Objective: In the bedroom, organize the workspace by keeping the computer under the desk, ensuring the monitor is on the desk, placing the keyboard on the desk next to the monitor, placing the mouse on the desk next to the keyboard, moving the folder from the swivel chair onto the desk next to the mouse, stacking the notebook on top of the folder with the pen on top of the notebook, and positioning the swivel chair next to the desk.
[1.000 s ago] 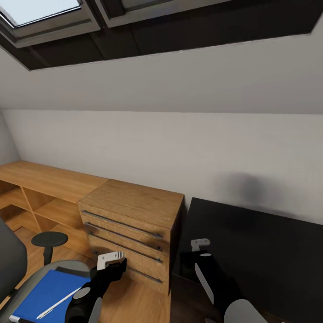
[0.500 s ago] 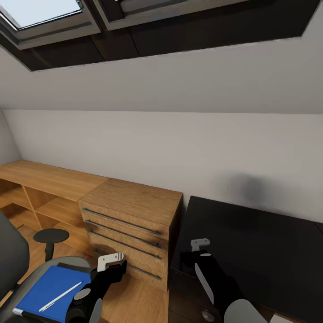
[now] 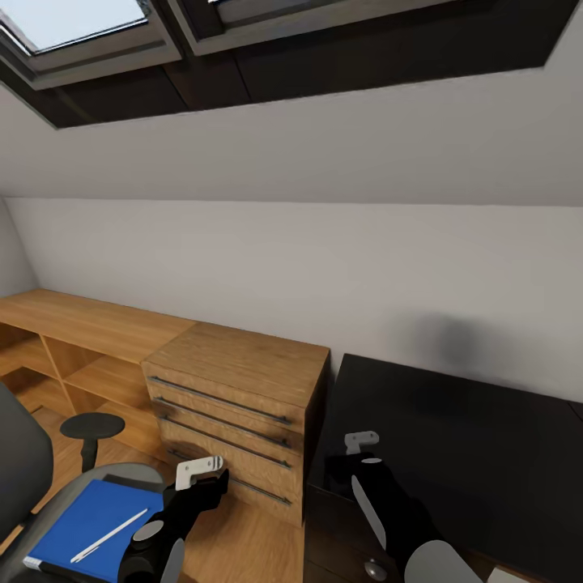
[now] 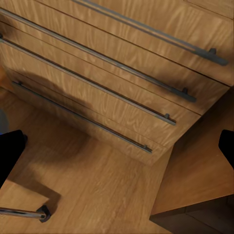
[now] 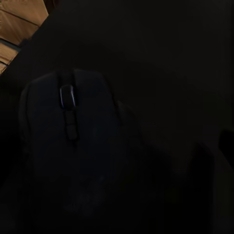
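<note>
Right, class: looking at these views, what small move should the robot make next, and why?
Probably swing the left end effector toward the folder. Its jaws stand open over the floor by the wooden chest, while the folder, with the pen on it, lies on the swivel chair beside that arm, not yet on the desk.
</note>
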Motion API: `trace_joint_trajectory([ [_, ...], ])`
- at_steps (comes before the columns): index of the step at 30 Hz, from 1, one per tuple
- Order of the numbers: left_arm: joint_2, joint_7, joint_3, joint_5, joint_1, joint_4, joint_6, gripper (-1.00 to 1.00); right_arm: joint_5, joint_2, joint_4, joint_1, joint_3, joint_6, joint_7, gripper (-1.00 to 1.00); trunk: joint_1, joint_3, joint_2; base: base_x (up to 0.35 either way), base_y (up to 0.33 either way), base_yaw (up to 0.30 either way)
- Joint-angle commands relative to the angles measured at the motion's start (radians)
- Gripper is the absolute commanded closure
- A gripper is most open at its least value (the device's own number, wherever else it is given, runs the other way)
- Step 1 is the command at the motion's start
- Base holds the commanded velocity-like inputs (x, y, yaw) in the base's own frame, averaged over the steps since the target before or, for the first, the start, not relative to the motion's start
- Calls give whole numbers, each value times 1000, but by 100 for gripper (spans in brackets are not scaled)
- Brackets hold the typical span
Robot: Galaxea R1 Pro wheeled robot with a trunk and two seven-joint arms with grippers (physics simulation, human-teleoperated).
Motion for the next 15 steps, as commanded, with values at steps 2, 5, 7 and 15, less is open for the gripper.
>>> trace_joint_trajectory([
  [2,0,7,-1,7,-1,-1,5,-100,-1,0,-1,-1,3,6,-5,-100,-8,5,14,0,0,0],
  [5,0,8,-1,6,-1,-1,5,-100,-1,0,-1,-1,3,6,-5,-100,-19,15,35,0,0,0],
  [7,0,8,-1,6,-1,-1,5,-100,-1,0,-2,-1,3,6,-5,-100,-27,21,49,0,0,0],
  [15,-1,8,-1,4,-1,-1,5,-100,-1,0,-6,-1,3,5,-6,-100,-58,46,105,0,0,0],
])
